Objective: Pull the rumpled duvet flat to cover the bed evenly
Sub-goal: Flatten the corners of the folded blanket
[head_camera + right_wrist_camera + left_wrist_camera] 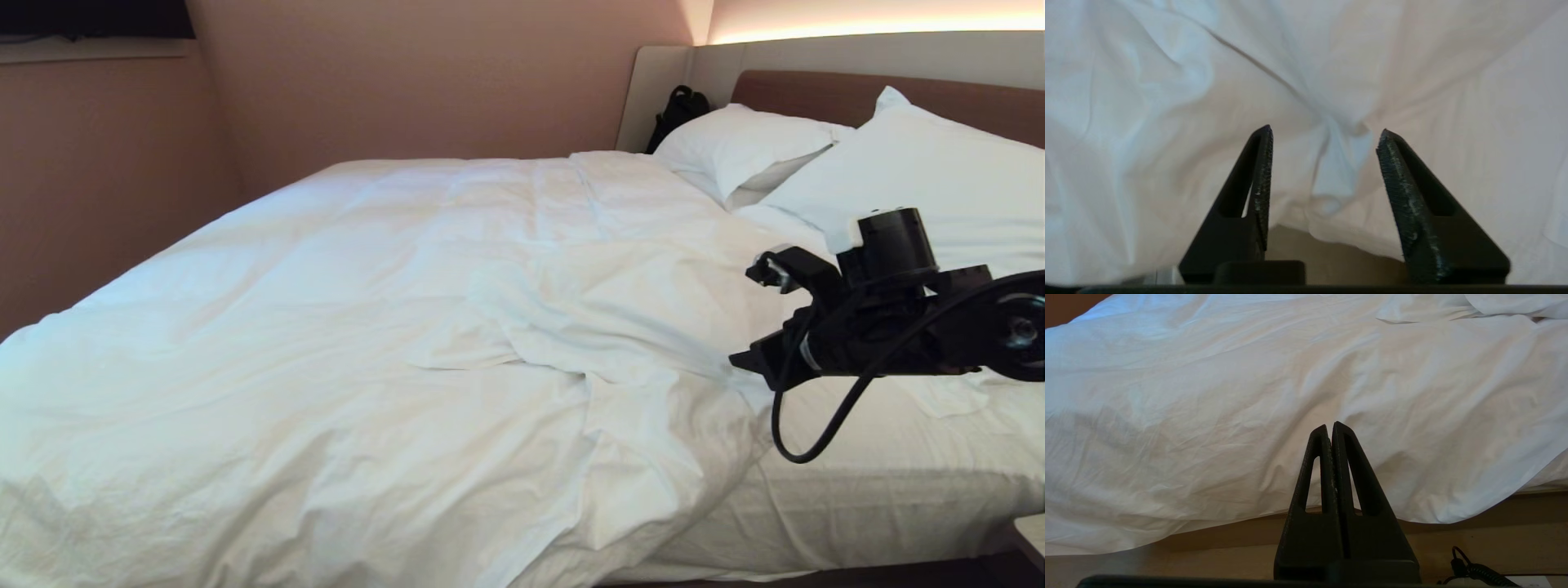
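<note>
The white duvet (367, 327) lies rumpled over most of the bed (882, 490). Its near right part is bunched and folded back, so the sheet shows on that side below the pillows. My right gripper (751, 314) hovers over that bunched edge. In the right wrist view the right gripper (1325, 136) is open, and a pinched fold of the duvet (1339, 171) stands between the fingers (1261, 171), touching neither. My left gripper (1329, 426) is shut and empty, held low beside the bed where the duvet (1249, 396) hangs over the side.
Two white pillows (743, 147) (922, 163) lean on the brown headboard (816, 90). A black bag (678, 110) stands in the far corner beside them. A pink wall (408, 82) runs along the bed's far side. Wooden floor (1167, 559) shows under the duvet's hem.
</note>
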Available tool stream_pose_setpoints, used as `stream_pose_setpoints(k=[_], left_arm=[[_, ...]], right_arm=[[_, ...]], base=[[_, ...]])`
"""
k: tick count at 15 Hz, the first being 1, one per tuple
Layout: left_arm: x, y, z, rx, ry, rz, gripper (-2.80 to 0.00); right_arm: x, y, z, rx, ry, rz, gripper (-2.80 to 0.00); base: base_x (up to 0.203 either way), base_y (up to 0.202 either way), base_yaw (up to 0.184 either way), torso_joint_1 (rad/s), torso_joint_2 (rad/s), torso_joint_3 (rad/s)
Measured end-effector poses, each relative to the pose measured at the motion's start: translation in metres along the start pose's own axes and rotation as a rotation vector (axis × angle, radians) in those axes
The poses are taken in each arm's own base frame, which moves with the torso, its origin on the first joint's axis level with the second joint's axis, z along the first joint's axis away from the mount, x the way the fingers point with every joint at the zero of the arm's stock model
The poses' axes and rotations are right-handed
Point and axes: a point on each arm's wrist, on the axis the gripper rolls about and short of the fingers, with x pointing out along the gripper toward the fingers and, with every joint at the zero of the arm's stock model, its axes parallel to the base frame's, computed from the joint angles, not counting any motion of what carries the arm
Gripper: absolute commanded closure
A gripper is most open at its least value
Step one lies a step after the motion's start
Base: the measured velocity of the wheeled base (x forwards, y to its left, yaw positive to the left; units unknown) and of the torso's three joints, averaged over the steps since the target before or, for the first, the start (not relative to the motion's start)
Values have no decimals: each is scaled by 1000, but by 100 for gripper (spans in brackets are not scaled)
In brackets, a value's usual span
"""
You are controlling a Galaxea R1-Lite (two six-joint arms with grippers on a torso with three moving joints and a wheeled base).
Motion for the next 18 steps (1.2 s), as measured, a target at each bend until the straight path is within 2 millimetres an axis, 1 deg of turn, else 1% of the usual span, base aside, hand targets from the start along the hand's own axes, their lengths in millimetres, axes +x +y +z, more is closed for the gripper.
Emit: stream_pose_setpoints(k=[2, 4, 7, 11, 13, 15, 16, 18], left_arm=[[0, 0, 0, 0, 0, 0, 0], [0, 0, 0, 0, 0, 0, 0], [0, 0, 0, 0, 0, 0, 0], [0, 0, 0, 0, 0, 0, 0], [0, 0, 0, 0, 0, 0, 0], [0, 0, 0, 0, 0, 0, 0], [0, 0, 0, 0, 0, 0, 0], [0, 0, 0, 0, 0, 0, 0]], right_arm=[[14, 2, 7, 25, -49, -4, 0], [23, 3, 15, 53, -111, -15, 0], [26, 2, 27, 84, -209, -29, 0], [22, 2, 48, 112, -324, -62, 0], [26, 6, 51, 126, -337, -59, 0], [36, 9, 51, 134, -340, -56, 0], [42, 10, 50, 134, -341, -57, -280], [51, 11, 50, 136, -344, -56, -280]], base=[[0, 0, 0, 0, 0, 0], [0, 0, 0, 0, 0, 0], [0, 0, 0, 0, 0, 0], [0, 0, 0, 0, 0, 0], [0, 0, 0, 0, 0, 0], [0, 0, 0, 0, 0, 0], [0, 0, 0, 0, 0, 0], [0, 0, 0, 0, 0, 0]])
